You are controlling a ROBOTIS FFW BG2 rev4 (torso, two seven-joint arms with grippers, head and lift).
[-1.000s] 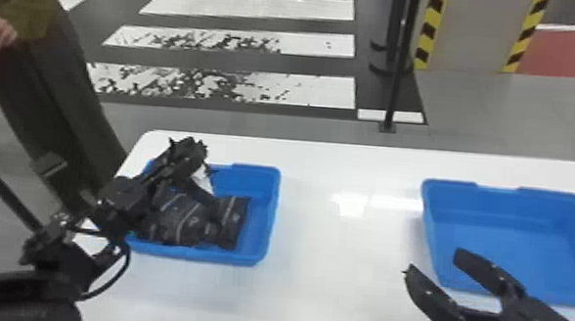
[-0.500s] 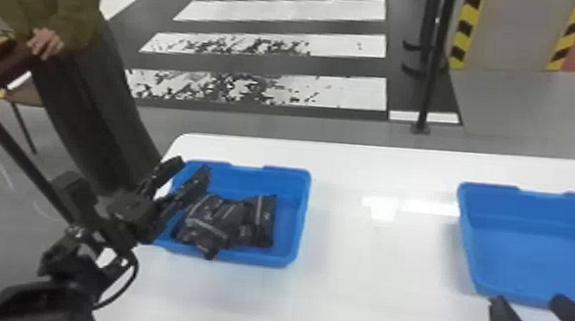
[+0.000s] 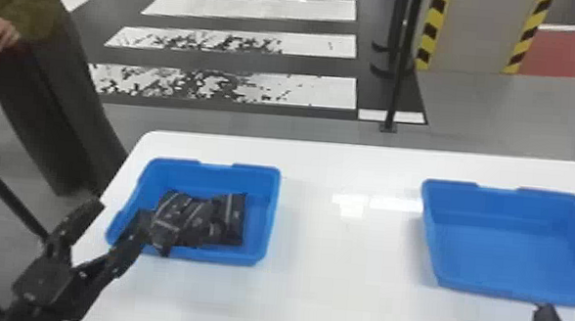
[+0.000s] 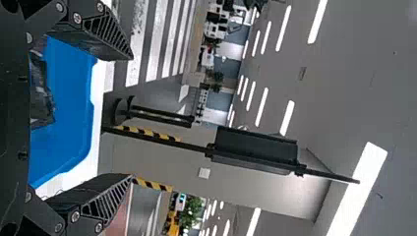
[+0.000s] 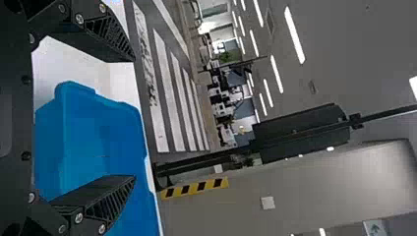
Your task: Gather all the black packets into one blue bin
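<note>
A black pole [image 3: 398, 83] stands between a zebra crossing [image 3: 308, 7] and yellow-black striping [image 3: 430, 31].

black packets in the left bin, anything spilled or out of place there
Only slightly: the packets lie heaped at odd angles in the left bin, and one packet's corner overlaps the near rim, as if poking up there. Whether it rests on the rim, I can't tell. No spill stands out.

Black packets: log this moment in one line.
packets: in left bin | left gripper: open, by left bin | right gripper: open, by right bin
</note>
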